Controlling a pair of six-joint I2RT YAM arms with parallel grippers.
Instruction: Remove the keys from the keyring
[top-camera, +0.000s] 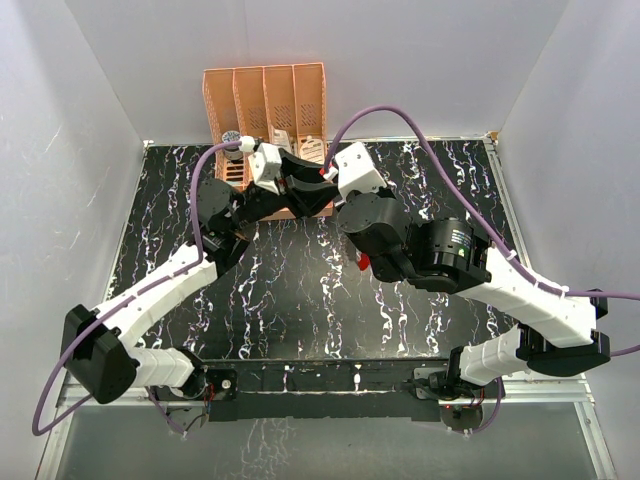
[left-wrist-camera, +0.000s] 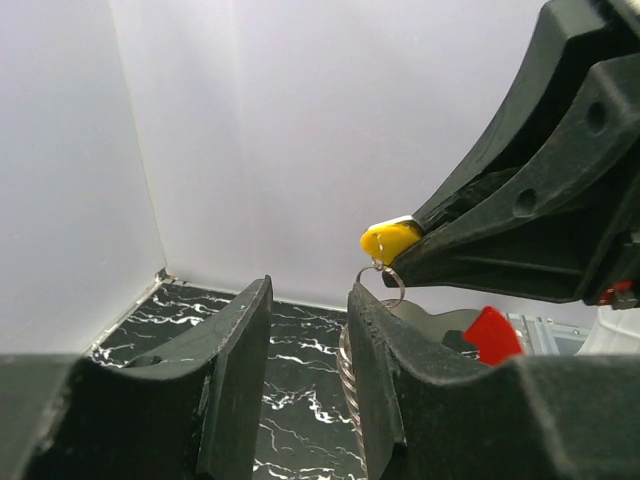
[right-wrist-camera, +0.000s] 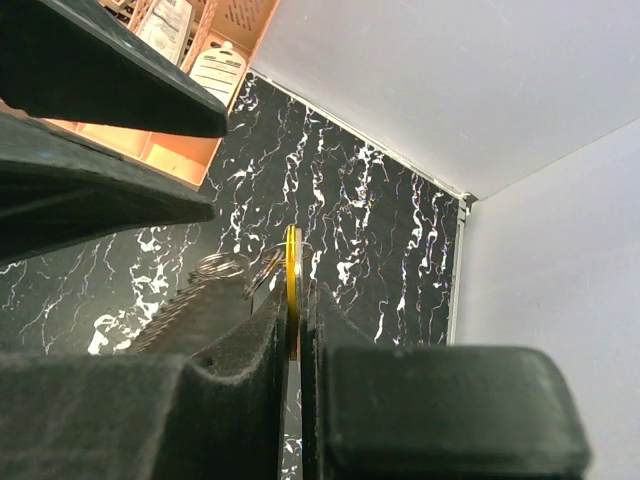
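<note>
The left arm reaches from the near left corner toward the middle of the black marbled table (top-camera: 300, 290). Its gripper (left-wrist-camera: 308, 300) is partly open, with a narrow gap between the two dark fingers (left-wrist-camera: 235, 380). Nothing is clamped in this gap. A ribbed grey metal piece (left-wrist-camera: 346, 372) lies close against the inner face of one finger. I cannot tell what it is, or whether it touches the finger.

Behind the grippers, at the far wall, stands an orange rack (top-camera: 262, 100) with several compartments. Some white items are inside it.

In the middle, above the table, the two grippers meet tip to tip. The yellow key (left-wrist-camera: 388, 241) is there in the air, just beside the left gripper and a little higher than its fingertips. The thin wire keyring (right-wrist-camera: 225, 265) hangs from the key's lower edge, so the key is not yet off the ring.

The right gripper (right-wrist-camera: 298, 300) comes from the right side. Its fingers are pressed together on the flat key, and only the key's thin edge shows between them. Lower down, past this gripper, a red piece (left-wrist-camera: 493, 335) is visible. I cannot tell if it is joined to the ring.
</note>
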